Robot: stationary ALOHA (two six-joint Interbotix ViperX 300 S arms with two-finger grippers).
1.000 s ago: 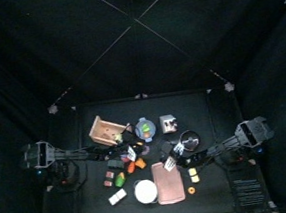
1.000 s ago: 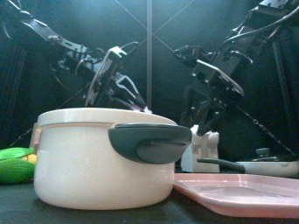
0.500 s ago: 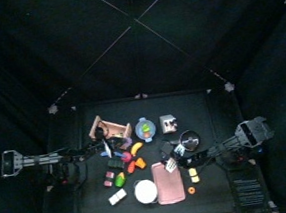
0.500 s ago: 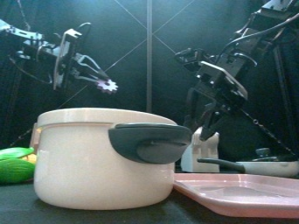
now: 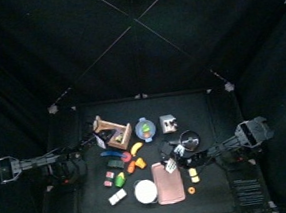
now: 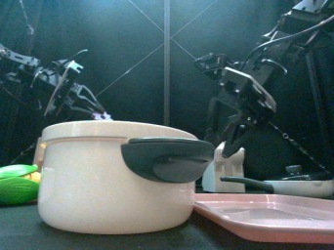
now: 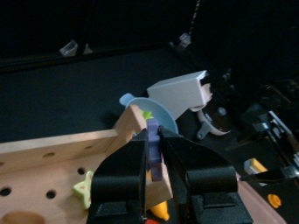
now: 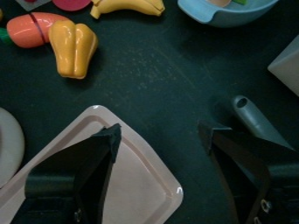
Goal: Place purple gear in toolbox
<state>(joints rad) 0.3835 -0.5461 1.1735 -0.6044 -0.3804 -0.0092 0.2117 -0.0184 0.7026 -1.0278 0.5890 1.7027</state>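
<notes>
My left gripper is shut on the purple gear, which stands on edge between the jaws. It hangs above the open inside of the tan toolbox. In the top view the toolbox sits at the table's back left, with the left gripper over it. In the front view the gear just shows above the white pot. My right gripper is open and empty above the pink board's corner, at the table's right.
A white pot with a grey handle fills the front view, beside a pink board. A blue bowl and a white box stand beyond the toolbox. A yellow-orange bell pepper, a banana and a pan handle lie near the right gripper.
My left arm has swung out to the toolbox with the purple gear and then come down lower over it. The right arm has not moved.
</notes>
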